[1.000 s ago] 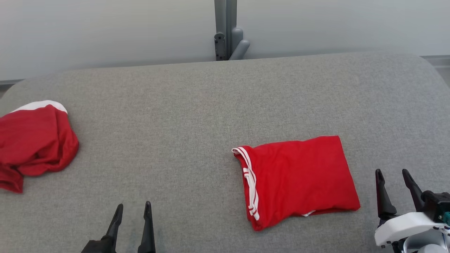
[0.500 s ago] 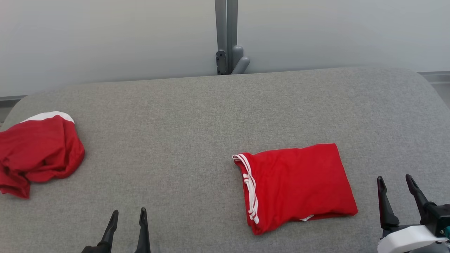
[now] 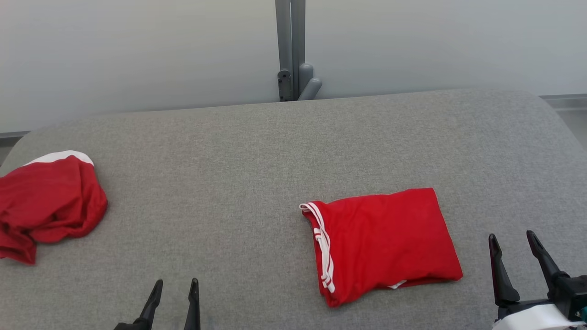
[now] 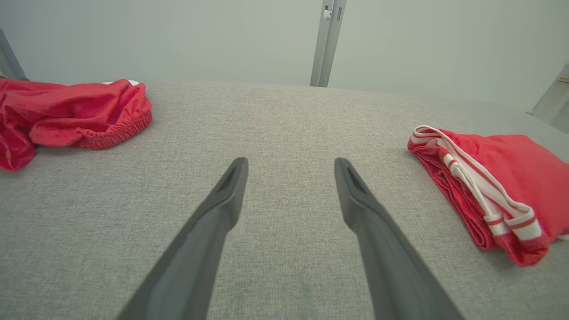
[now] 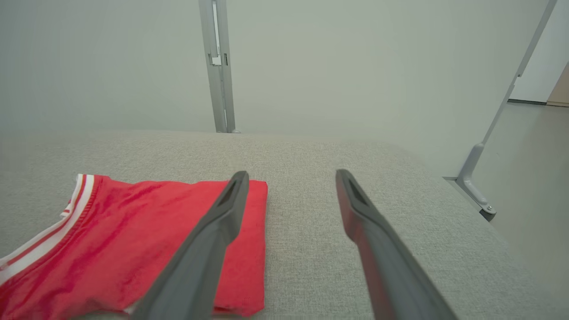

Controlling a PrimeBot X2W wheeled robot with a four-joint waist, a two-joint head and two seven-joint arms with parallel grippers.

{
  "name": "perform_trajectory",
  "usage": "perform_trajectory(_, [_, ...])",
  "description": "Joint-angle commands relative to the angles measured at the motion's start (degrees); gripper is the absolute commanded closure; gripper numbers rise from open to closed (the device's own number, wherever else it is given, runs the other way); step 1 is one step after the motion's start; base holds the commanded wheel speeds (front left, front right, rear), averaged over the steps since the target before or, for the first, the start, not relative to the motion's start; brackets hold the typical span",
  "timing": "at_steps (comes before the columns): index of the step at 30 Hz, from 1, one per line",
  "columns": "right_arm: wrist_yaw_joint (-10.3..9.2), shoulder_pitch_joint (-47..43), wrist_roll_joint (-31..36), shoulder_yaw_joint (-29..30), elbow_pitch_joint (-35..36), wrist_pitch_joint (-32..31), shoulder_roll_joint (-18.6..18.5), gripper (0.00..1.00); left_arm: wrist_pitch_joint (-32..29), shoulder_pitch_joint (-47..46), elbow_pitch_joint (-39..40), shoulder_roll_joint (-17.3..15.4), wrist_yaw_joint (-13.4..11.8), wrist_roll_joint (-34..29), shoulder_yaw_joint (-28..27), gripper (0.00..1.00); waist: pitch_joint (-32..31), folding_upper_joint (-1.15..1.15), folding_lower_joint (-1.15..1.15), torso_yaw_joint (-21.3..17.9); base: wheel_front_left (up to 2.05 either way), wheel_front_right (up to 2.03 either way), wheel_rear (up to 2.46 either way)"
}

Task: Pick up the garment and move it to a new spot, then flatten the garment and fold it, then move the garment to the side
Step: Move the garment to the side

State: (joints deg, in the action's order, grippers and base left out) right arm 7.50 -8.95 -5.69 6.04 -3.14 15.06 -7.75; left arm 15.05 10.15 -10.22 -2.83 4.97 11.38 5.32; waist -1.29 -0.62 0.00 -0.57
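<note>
Grey fabric surface (image 3: 229,160), bearing all items. Folded red garment (image 3: 383,245), white-striped edge, flat, right of centre. Crumpled red garment (image 3: 46,201), far left. Right gripper (image 3: 511,236), jaws spread wide, empty, near the folded piece. Left gripper (image 3: 176,283), likewise spread, holding nothing.

Work area: grey fabric-covered padded surface (image 3: 229,160) with rounded far corners. Lying directly on it: folded red garment with white-striped edge (image 3: 385,243), right of centre; crumpled red cloth with white band (image 3: 50,201), far left, well apart.
</note>
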Motion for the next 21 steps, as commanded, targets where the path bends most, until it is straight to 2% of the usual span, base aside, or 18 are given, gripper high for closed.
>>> perform_trajectory(1, [-0.02,-0.76,0.81,-0.10,0.62,0.15,-0.27,0.00,0.16,-0.07,-0.44,-0.13,0.40,-0.20,-0.23,0.00,-0.07,0.62,0.00,-0.03,0.00,0.00,0.00])
perform_trajectory(17, [-0.02,-0.22,0.20,-0.05,0.22,0.15,-0.94,0.00,0.16,-0.28,-0.82,-0.13,1.41,-0.44,-0.76,0.00,0.03,0.62,0.00,0.27,0.00,0.00,0.00])
perform_trajectory(21, [-0.02,0.27,-3.13,0.43,-3.07,0.15,-0.17,0.00,0.16,-0.10,-0.60,-0.13,1.28,-0.37,-0.93,0.00,0.17,0.62,0.00,0.55,0.00,0.00,0.00])
